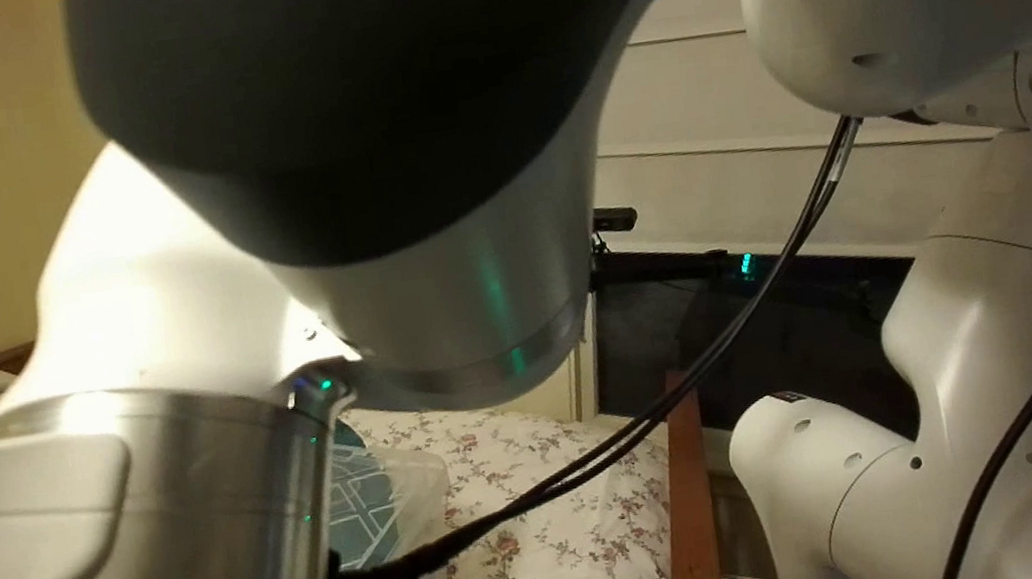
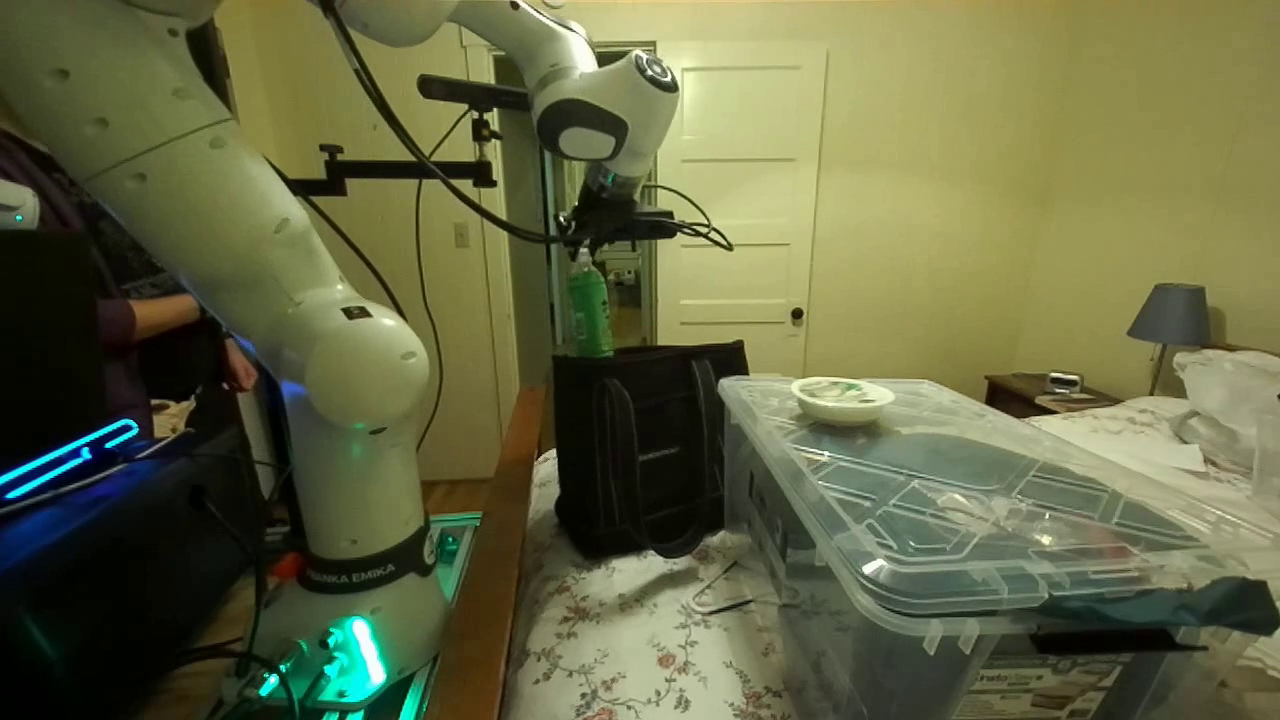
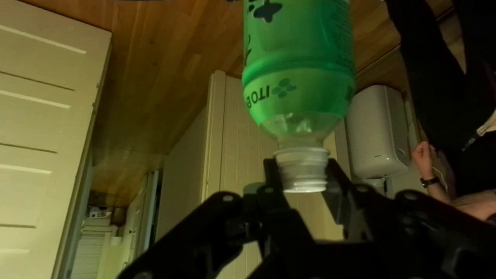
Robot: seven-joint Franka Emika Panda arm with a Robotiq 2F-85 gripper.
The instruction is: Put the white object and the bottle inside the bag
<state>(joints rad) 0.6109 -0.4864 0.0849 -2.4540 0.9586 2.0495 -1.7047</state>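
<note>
Wrist view shows "ITO" on the green bottle (image 3: 298,77), its white cap (image 3: 302,167) clamped in the tool (image 3: 302,176).

A white-capped green plastic bottle (image 2: 590,305) hangs nearly upright, its base near a standing black tote bag (image 2: 655,470). A round white tub (image 2: 842,405) rests on a clear lid (image 2: 930,442).

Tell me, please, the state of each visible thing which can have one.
Black bag: standing upright.
Green bottle: held nearly upright, cap on; whether its base is inside the bag, I cannot tell.
Jaws: closed on the cap.
Storage box: covered by its lid.
White object: resting on that lid, outside the bag.
Door: open.
Lamp: apparently unlit.
Robot base light: lit green.
</note>
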